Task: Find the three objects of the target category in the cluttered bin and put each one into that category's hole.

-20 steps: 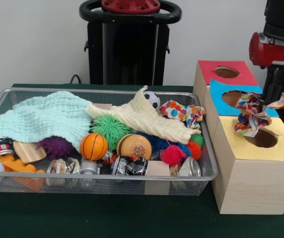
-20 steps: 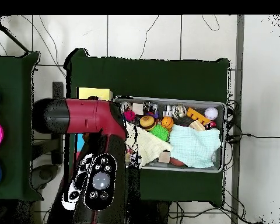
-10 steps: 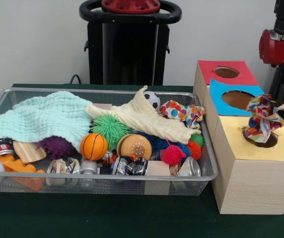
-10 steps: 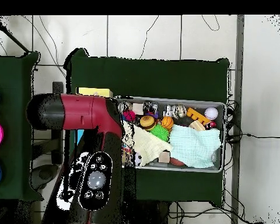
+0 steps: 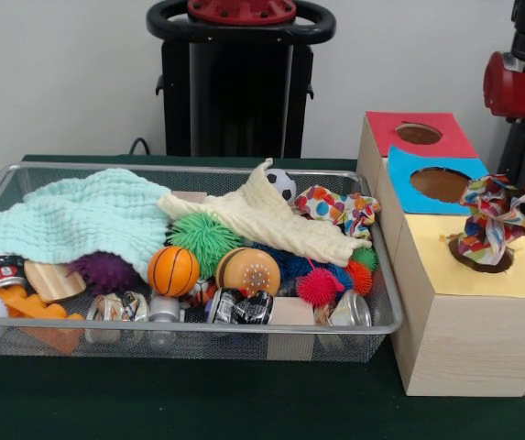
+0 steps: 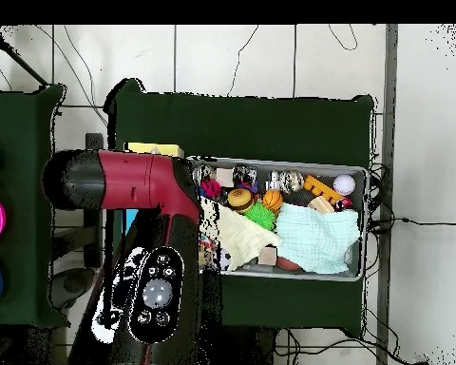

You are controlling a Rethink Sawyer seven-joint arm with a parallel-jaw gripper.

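A multicoloured patterned cloth (image 5: 487, 218) hangs bunched from my gripper over the round hole of the yellow-topped box (image 5: 519, 275). One strip of it trails up to the right edge. My gripper (image 5: 522, 165) is the dark shape just behind the cloth, under the red arm link (image 5: 517, 84); its tips are hidden. In the wire bin (image 5: 189, 335) lie a dotted colourful cloth (image 5: 337, 207), a cream cloth (image 5: 262, 220) and a mint cloth (image 5: 79, 220). In the overhead view the red arm (image 6: 142, 181) covers the boxes.
Behind the yellow-topped box stand a blue-topped box (image 5: 436, 183) and a red-topped box (image 5: 418, 134), each with a hole. The bin also holds spiky balls, a small basketball (image 5: 172, 270), cans, wooden blocks and an orange toy. A black stand (image 5: 239, 82) rises behind the bin.
The patterned cloth has moved slightly right, still hanging from my gripper over the yellow box. The arm has shifted right.
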